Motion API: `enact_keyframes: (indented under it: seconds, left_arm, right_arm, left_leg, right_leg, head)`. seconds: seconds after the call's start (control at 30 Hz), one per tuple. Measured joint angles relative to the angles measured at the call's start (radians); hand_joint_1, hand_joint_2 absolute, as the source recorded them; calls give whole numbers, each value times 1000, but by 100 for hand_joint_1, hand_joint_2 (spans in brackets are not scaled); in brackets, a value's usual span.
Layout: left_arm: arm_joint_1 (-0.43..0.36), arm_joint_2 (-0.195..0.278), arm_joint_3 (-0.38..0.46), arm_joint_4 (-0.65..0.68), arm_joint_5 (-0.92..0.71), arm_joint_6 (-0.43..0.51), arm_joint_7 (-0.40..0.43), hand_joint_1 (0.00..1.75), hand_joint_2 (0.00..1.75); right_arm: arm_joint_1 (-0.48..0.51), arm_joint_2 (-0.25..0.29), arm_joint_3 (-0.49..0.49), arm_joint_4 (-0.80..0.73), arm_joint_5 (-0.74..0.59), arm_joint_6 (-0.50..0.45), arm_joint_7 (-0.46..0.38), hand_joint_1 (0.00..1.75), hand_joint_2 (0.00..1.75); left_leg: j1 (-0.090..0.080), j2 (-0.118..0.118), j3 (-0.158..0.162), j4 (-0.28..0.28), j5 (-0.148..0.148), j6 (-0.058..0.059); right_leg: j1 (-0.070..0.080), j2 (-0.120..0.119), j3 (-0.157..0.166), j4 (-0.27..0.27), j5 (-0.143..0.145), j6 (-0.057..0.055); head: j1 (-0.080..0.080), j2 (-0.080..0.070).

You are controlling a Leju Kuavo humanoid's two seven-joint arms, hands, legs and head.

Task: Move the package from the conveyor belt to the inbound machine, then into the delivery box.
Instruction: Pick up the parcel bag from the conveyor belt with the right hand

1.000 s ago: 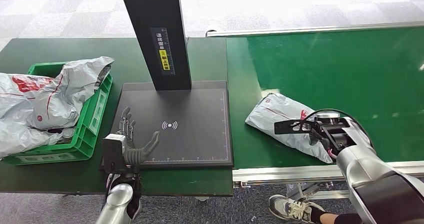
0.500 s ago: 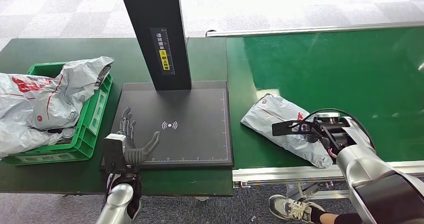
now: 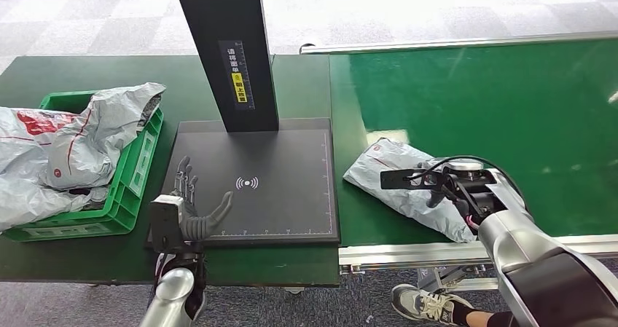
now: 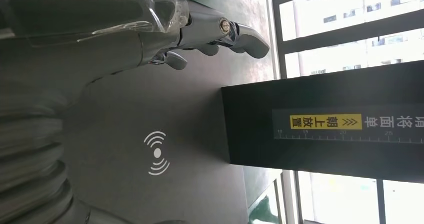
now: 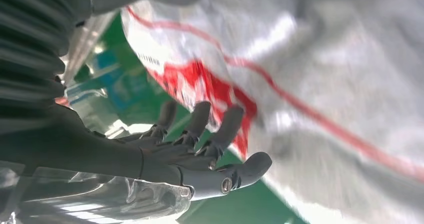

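A grey package (image 3: 405, 188) with red print is seen lying on the green conveyor belt (image 3: 495, 108), at about 3 o'clock from the black scanner pad (image 3: 291, 159). Compared with a second ago, it has been carried closer to the pad, its near corner now just beside the belt's edge. The right hand (image 3: 437, 185) has shifted with it and is held over the package; in the right wrist view its fingers (image 5: 200, 119) are spread against the bag, nothing being grasped. The left hand (image 3: 191, 209) is unchanged, resting at the pad's 8 o'clock corner with fingers apart and released. At 9 o'clock, a green box (image 3: 135, 174) on the counter (image 3: 87, 76) is seen filled with other grey bags (image 3: 80, 138).
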Motion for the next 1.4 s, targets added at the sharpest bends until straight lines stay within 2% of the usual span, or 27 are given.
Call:
enact_keyframes:
  seconds: [0.13, 0.2, 0.27, 0.33, 0.43, 0.67, 0.93, 0.97, 1.1, 1.4]
  left_arm:
    - [9, 0, 3, -20, 0, -1, 0, 0, 175]
    - [15, 1, 6, -30, 0, -2, 1, 0, 175]
    - [18, 1, 8, -36, 0, 0, 3, 0, 175]
    - [20, 1, 10, -38, 0, 2, 5, 0, 175]
    - [21, 1, 11, -35, 0, 10, 4, 0, 175]
    - [21, 2, 15, -20, 7, 19, -8, 0, 175]
    - [-5, -1, 17, 9, 13, 12, -7, 0, 175]
    - [-15, -2, 18, 16, 13, 11, -4, 0, 175]
    - [-46, -8, 19, 38, 10, 10, 3, 0, 175]
    - [-58, -13, 21, 54, 4, 13, 8, 0, 175]
  right_arm:
    - [-3, 32, 1, -10, -2, -160, 6, 0, 175]
    - [-5, 49, 1, -13, 0, -190, 27, 0, 175]
    - [-9, 65, 9, -11, 23, -130, 67, 0, 175]
    - [-13, 77, 30, -8, 56, -1, 97, 0, 175]
    - [-11, 85, 66, -2, 79, 125, 87, 0, 175]
    - [-8, 77, 130, 3, 90, 219, -6, 0, 175]
    - [-10, 42, 201, 1, 74, 326, -168, 0, 175]
    - [-10, 38, 211, -2, 69, 336, -185, 4, 175]
    - [-8, 20, 255, -21, 62, 347, -240, 175, 175]
    - [4, -16, 364, -89, 42, 350, -277, 175, 175]
  left_leg:
    - [0, 0, 0, 0, 0, 0]
    - [0, 0, 0, 0, 0, 0]
    - [0, 0, 0, 0, 0, 0]
    - [0, 0, 0, 0, 0, 0]
    - [0, 0, 0, 0, 0, 0]
    - [0, 0, 0, 0, 0, 0]
    - [0, 0, 1, 0, 0, 0]
    - [0, 0, 1, 0, 0, 0]
    - [0, 0, 1, 0, 0, 0]
    - [0, 0, 1, 0, 0, 0]
  right_leg:
    - [0, 0, 0, 0, 0, 0]
    - [0, 0, 0, 0, 0, 0]
    - [0, 0, 0, 0, 0, 0]
    - [0, 0, 0, 0, -1, 0]
    - [0, 0, 0, 0, -1, 0]
    - [0, 0, 0, 0, -1, 0]
    - [0, 0, 0, 0, -1, 0]
    - [0, 0, 0, 0, -1, 0]
    - [0, 0, 1, 0, -1, 0]
    - [0, 0, 1, 0, -1, 0]
  head:
    - [0, 0]
    - [0, 0]
    - [0, 0]
    - [0, 0]
    - [0, 0]
    - [0, 0]
    - [0, 0]
    - [0, 0]
    - [0, 0]
    - [0, 0]
